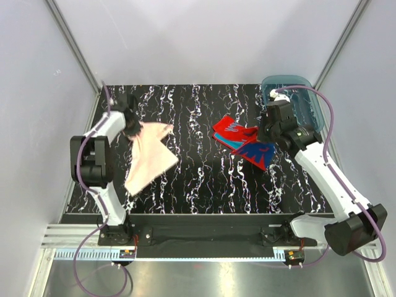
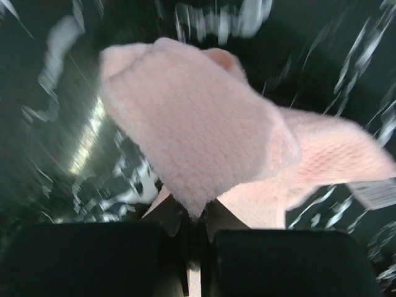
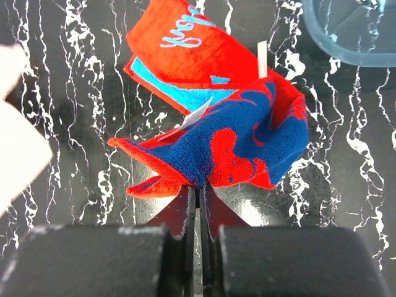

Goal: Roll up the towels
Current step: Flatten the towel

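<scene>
1. The pale pink towel [image 1: 150, 156] is over the left side of the counter [image 1: 204, 185]. It spreads from a pinched corner near the back left down towards the near left.
2. In the left wrist view the pink towel [image 2: 198, 136] is folded over itself just ahead of the jaws, and its waffle-like weave shows. The view is blurred, so I cannot tell whether its far end touches the counter.
3. The left jaws are clenched on that pink corner, their tips pressed together with cloth between them.
4. The blue and red towel [image 1: 244, 143] lies right of the counter's centre, well apart from the pink one.
5. In the right wrist view part of the blue and red towel [image 3: 235, 136] lies flat. That part has a red face with pale lettering and a bright blue band at its edge.
6. The nearer part, dark blue with red patches, is bunched up and raised. A small white label [image 3: 198, 114] sticks out of it.
7. The right jaws are clenched on the lower edge of that bunched part.
8. The left arm [image 1: 93, 154] stands at the counter's left edge. The right arm [image 1: 328, 176] reaches in from the near right.
9. A translucent blue tray [image 1: 314, 102] sits at the back right corner, just behind the right wrist. Only its rim [image 3: 346, 52] shows in the right wrist view.
10. The counter is black with white marbling.
</scene>
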Robot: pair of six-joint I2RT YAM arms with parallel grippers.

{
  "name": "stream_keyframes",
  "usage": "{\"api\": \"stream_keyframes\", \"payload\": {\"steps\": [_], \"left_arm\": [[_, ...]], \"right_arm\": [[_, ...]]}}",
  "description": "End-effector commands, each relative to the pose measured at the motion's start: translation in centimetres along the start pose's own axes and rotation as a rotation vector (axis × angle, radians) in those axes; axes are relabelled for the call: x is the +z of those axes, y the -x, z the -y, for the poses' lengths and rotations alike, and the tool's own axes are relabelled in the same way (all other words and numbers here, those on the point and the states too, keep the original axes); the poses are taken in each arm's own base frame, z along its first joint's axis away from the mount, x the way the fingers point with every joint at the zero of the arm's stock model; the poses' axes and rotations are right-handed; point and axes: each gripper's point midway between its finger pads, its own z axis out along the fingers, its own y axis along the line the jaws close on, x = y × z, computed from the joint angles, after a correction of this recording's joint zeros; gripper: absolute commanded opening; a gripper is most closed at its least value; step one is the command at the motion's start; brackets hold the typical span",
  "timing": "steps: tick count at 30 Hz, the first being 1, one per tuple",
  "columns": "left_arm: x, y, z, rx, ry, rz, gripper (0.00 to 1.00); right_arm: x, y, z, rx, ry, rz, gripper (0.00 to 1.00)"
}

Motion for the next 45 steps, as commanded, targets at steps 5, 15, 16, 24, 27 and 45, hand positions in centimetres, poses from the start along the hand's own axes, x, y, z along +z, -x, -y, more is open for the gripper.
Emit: {"api": "stream_keyframes", "payload": {"steps": [5, 15, 16, 24, 27, 45], "left_arm": [[-8.2, 19.2, -1.5, -0.211, -0.026, 0.413, 0.0], [-7.4, 13.2, 4.6, -0.049, -0.211, 0.318, 0.99], [-7.7, 12.2, 6.0, -0.017, -0.265, 0.309, 0.99], [-8.5, -1.3, 24.0, 0.339, -0.629, 0.109, 0.89], [-6.9, -3.6, 27.1, 0.347, -0.659, 0.052, 0.85], [0.0, -11.6, 34.4, 0.411, -0.673, -0.154, 0.7]], "right_arm": [[-0.5, 1.2, -1.0, -0.022, 0.045, 0.007, 0.0], [-1.1, -2.8, 1.7, -0.021, -0.027, -0.059, 0.0], [-1.1, -3.9, 2.2, -0.021, -0.04, -0.087, 0.0], [-3.0, -8.9, 3.2, 0.11, -0.06, -0.213, 0.57], [-4.0, -8.6, 2.8, 0.204, -0.07, -0.222, 1.0], [-1.8, -9.4, 1.3, 0.187, -0.006, -0.266, 1.0]]}}
